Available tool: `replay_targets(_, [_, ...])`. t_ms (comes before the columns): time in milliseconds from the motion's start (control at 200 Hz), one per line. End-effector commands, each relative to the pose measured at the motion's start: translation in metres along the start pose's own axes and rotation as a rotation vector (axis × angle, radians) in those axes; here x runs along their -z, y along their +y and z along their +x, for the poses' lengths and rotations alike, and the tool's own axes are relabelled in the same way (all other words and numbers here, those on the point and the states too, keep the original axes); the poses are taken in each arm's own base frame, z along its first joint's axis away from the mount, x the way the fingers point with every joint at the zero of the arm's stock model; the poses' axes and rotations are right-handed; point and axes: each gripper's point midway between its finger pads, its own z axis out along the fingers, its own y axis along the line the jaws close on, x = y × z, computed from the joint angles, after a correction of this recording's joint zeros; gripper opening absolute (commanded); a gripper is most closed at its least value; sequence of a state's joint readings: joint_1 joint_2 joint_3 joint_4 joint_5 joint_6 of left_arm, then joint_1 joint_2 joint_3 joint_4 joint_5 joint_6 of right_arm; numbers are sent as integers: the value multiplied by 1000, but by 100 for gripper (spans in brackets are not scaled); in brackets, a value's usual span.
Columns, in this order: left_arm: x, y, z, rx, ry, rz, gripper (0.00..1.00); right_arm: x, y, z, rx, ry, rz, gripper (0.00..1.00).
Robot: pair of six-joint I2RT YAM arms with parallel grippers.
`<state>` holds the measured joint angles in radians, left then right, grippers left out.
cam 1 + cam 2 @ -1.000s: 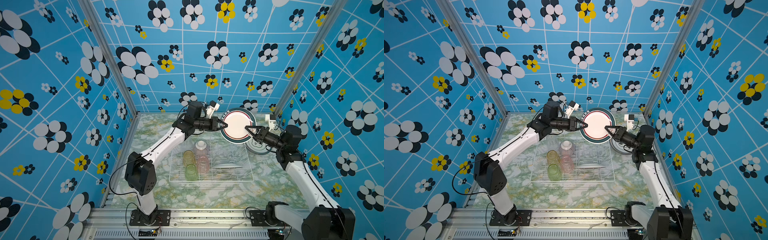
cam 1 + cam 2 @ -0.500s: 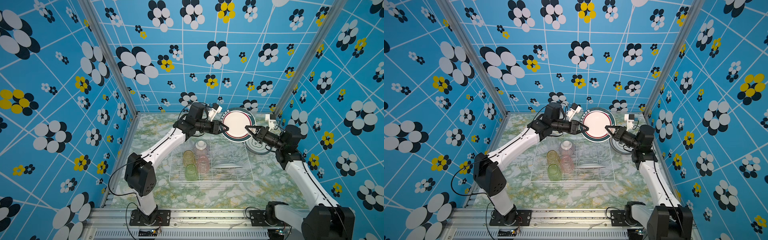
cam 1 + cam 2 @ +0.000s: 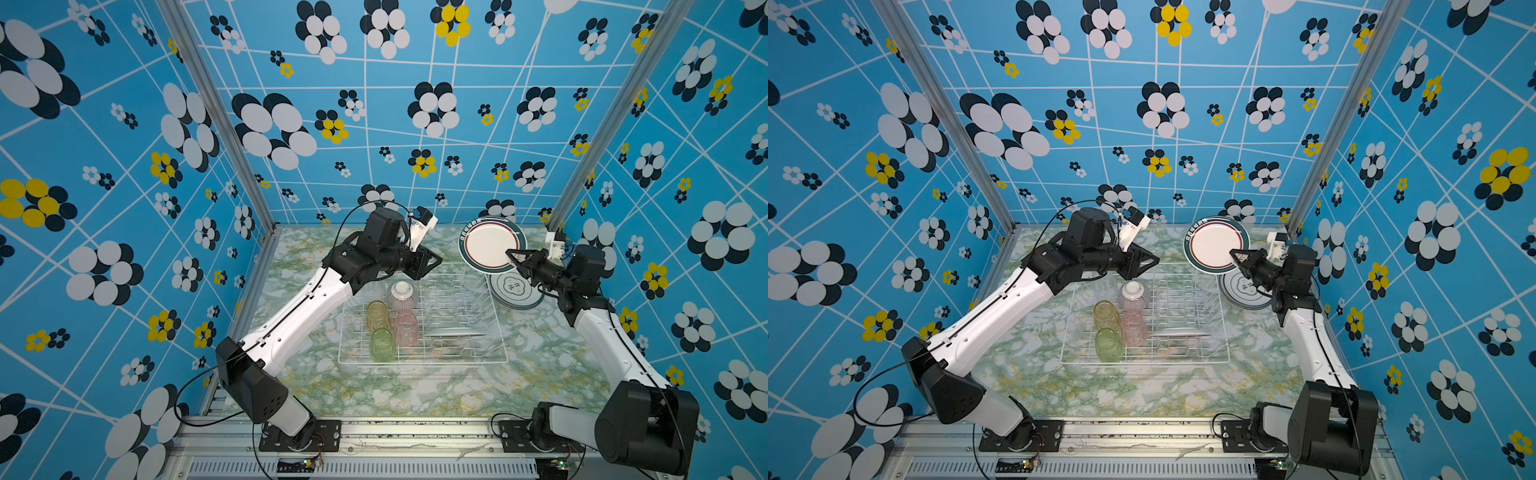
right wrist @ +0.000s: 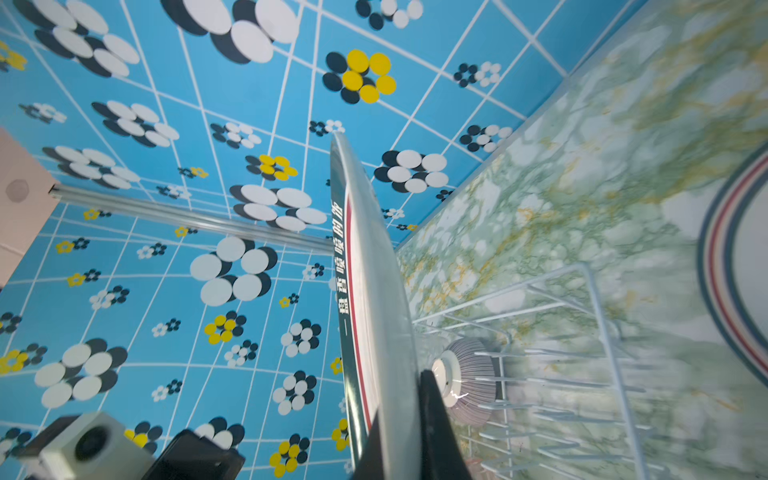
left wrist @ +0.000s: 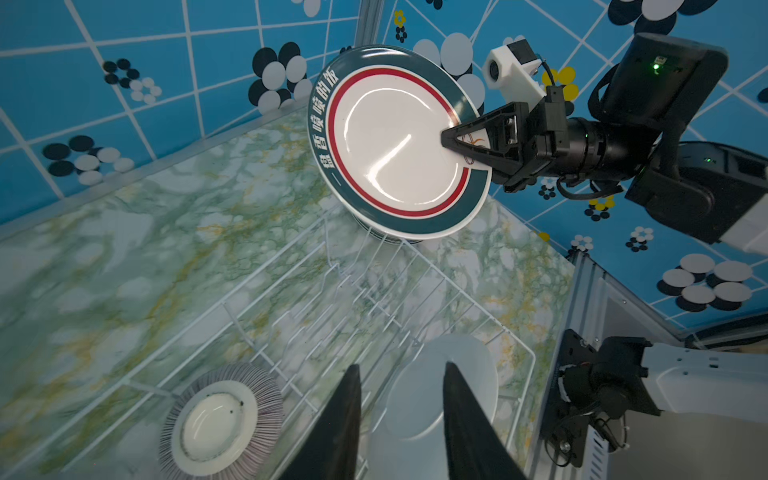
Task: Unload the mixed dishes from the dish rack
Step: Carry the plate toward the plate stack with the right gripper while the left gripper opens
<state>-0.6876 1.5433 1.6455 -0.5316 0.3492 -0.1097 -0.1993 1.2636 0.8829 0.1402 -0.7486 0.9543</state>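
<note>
Printed plate [image 3: 489, 246]: rim pinched in right claw [image 3: 511, 254] near dish rack [image 3: 457, 361], left claw [image 5: 402, 365] spread, empty; best levelled gently, then lowered centred onto second plate [image 3: 514, 291] on counter [image 3: 415, 390].

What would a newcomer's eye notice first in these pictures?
Most striking is the round white plate with a dark teal rim and red ring, held on edge by the shut right gripper near the far right corner of the white wire dish rack. The left gripper hangs open and empty by the rack's far side, and an amber tumbler, a pink tumbler and a green tumbler, all translucent, stand in its left part.
</note>
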Motion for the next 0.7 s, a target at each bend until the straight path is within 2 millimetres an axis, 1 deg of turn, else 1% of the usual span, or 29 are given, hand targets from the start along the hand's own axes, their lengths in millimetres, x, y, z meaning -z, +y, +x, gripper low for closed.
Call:
replay_targets(0, [8, 13, 19, -135, 76, -168, 38, 14, -20, -31, 19, -90, 91, 0])
replay_targets(75, [6, 12, 27, -186, 114, -205, 42, 21, -44, -39, 14, -108, 173, 0])
replay_targets(150, [3, 9, 35, -221, 145, -216, 42, 28, -68, -42, 14, -119, 262, 0])
replay_targets(320, [-7, 8, 52, -231, 206, -222, 42, 41, -112, -48, 9, -144, 408, 0])
replay_targets(390, [-10, 4, 56, -243, 217, -205, 42, 45, -127, -52, -1, -156, 449, 0])
replay_targets(410, [-10, 2, 56, -246, 218, -202, 47, 45, -130, -52, -4, -157, 456, 0])
replay_targets(500, [-13, -3, 58, -252, 211, -182, 52, 44, -147, -53, -22, -149, 487, 0])
replay_targets(615, [-17, -5, 60, -256, 212, -172, 54, 37, -165, -51, -45, -127, 509, 0])
replay_targets(695, [-20, -6, 61, -261, 226, -174, 53, 32, -175, -48, -63, -111, 513, 0])
